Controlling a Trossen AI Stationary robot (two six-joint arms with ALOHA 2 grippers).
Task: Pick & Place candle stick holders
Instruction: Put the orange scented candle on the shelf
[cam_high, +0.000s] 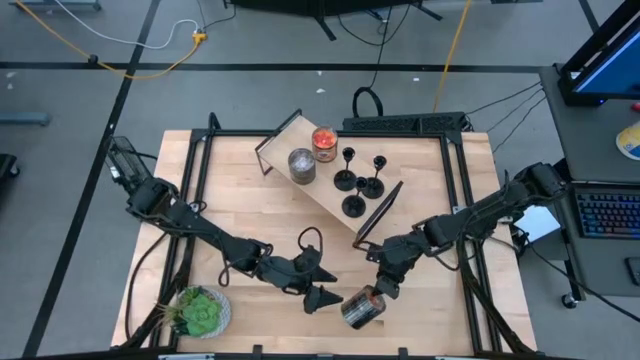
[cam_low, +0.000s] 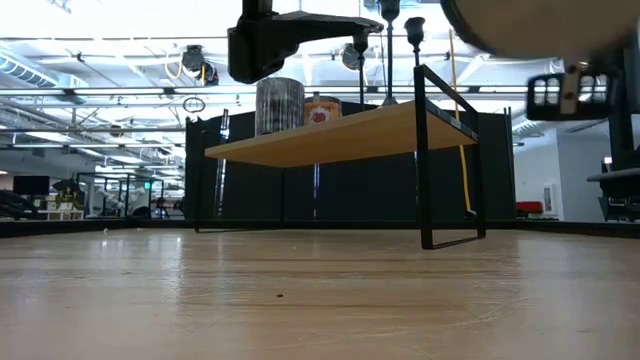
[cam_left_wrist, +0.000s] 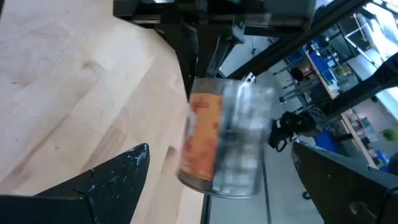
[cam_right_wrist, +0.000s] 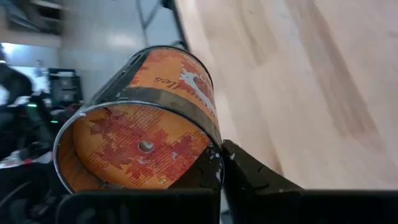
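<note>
- Right gripper (cam_high: 372, 297) hovers at 6 o'clock above the table (cam_high: 250, 215), fingers clamped on an orange-labelled jar (cam_high: 361, 308) held tilted on its side
- Left gripper (cam_high: 322, 286) is just beside it at 9 o'clock of the jar, fingers spread, empty
- Three candle holders (cam_high: 357, 180) stand on the shelf (cam_high: 330, 200) at 12 o'clock
- Only the right wrist view shows the jar's leaf-printed end (cam_right_wrist: 134, 149); only the low view shows the shelf's underside (cam_low: 340, 135)

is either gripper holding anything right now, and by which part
The right gripper holds a jar with an orange label by its side wall, near one end, tipped over near the table's front edge. The left gripper is open beside it, holding nothing.
</note>
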